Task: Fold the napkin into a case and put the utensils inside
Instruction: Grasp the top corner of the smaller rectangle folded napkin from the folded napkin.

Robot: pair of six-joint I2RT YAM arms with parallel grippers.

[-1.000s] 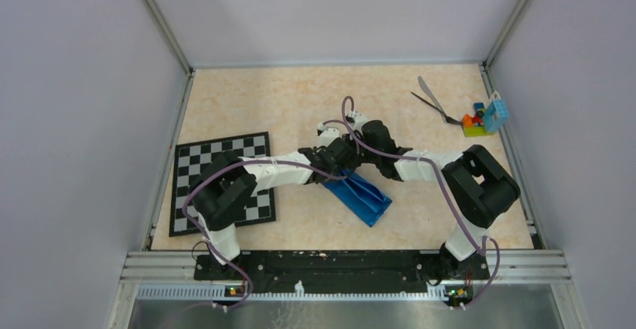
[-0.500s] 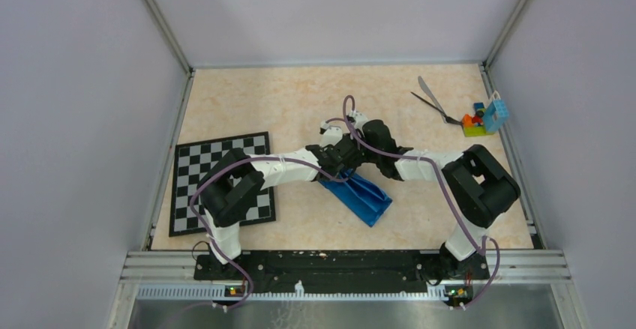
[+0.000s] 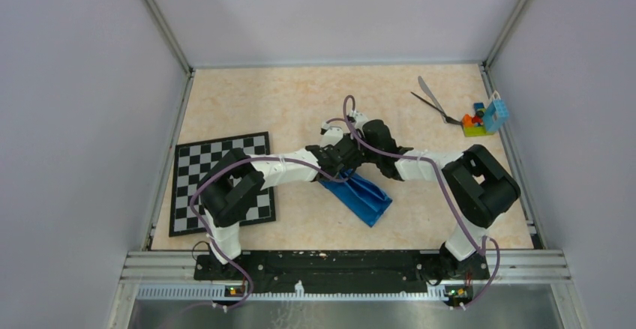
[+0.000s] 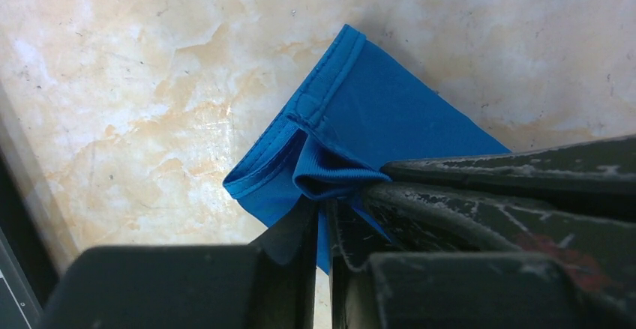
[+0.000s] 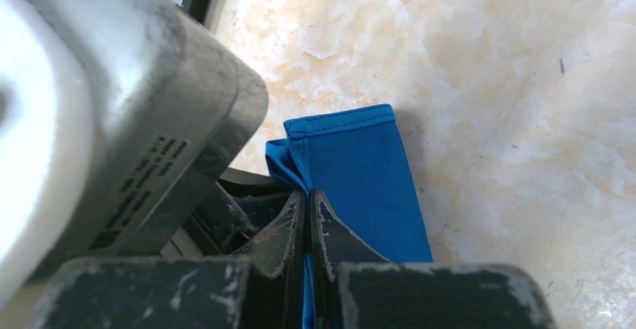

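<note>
The blue napkin lies folded into a narrow oblong on the table's middle, slanting toward the front right. Both grippers meet at its far end. My left gripper is shut on a puckered fold of the cloth at its hemmed corner. My right gripper is shut on an edge of the same end, right beside the left gripper's fingers. The silver knife and the thin black utensil lie crossed at the far right, away from both grippers.
The checkered board lies at the left under the left arm. Small colourful toy blocks sit by the right wall next to the utensils. Grey walls close in three sides.
The left arm shifted slightly to the right between the earliest frame and half a second ago. Since then nothing has visibly moved.
</note>
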